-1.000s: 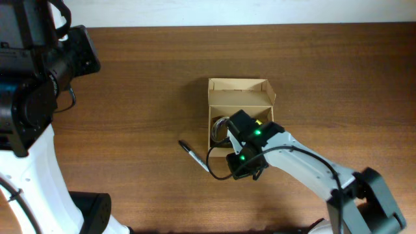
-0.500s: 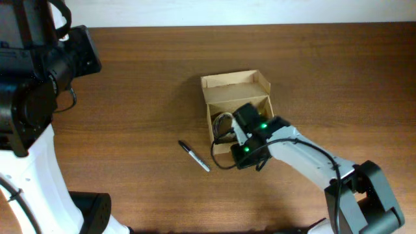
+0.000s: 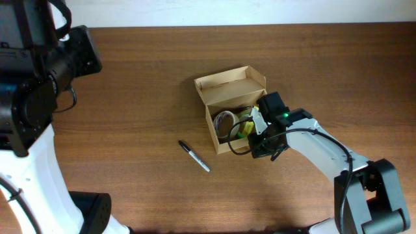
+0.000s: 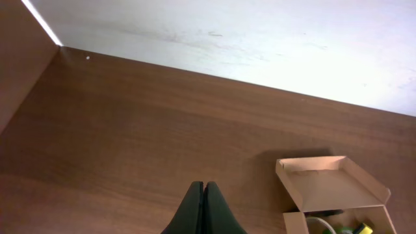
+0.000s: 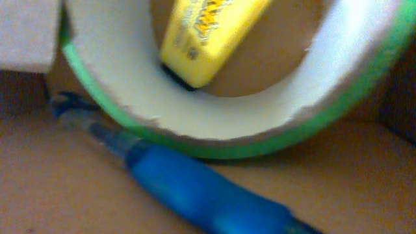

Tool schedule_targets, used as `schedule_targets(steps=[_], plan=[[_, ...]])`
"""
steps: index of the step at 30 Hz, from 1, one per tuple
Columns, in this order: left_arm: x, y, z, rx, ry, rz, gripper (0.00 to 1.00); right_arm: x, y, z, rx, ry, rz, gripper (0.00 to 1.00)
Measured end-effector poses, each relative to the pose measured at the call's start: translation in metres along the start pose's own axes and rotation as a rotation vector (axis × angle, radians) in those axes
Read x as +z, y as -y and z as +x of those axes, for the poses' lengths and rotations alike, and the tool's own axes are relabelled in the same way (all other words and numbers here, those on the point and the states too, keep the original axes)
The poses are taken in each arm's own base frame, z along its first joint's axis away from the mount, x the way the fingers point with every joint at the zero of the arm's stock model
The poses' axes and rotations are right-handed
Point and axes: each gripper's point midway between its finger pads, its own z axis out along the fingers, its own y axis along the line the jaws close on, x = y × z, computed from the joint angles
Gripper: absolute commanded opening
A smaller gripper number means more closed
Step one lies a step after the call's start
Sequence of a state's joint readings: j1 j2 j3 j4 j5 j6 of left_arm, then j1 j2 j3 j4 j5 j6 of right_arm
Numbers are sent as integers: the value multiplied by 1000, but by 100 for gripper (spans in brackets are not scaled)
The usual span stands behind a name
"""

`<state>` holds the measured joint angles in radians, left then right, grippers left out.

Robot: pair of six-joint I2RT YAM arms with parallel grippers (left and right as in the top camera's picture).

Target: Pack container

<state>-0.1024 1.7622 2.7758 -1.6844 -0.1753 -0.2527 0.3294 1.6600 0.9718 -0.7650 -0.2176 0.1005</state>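
Sitting at the container [image 3: 227, 84], right fingers [image 3: 255, 122] are closed, left fingers [image 4: 195, 209] closed too

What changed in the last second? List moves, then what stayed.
The right gripper, shut, moved forward and right, still at the end of the small tan cardboard box opposite its lid. The box turned counter-clockwise in the overhead view. Nothing visibly grasped or released. The black marker pen and the shut left gripper stayed put.
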Motion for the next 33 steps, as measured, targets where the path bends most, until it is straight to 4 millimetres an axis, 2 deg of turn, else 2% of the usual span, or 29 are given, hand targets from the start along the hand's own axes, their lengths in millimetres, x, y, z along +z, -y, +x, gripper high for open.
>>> schedule_targets(steps=[8,12,21,27,29,32,33], plan=[[0,3,1,2,-5,18,2,6,-41,-5,-75,30,-62,4],[0,3,1,2,-5,20,2,7,-58,-14,-107,78,-87,4],[0,4,1,3,-6,21,2,3,-71,-44,-127,203,-124,4],[0,4,1,2,-6,21,2,0,-75,-53,-119,242,-138,5],[0,4,1,2,-6,21,2,0,-74,-53,-115,239,-138,12],[0,4,1,3,-6,21,2,3,-72,-41,-102,191,-134,26],[0,4,1,3,-6,21,2,4,-72,-37,-101,172,-136,36]])
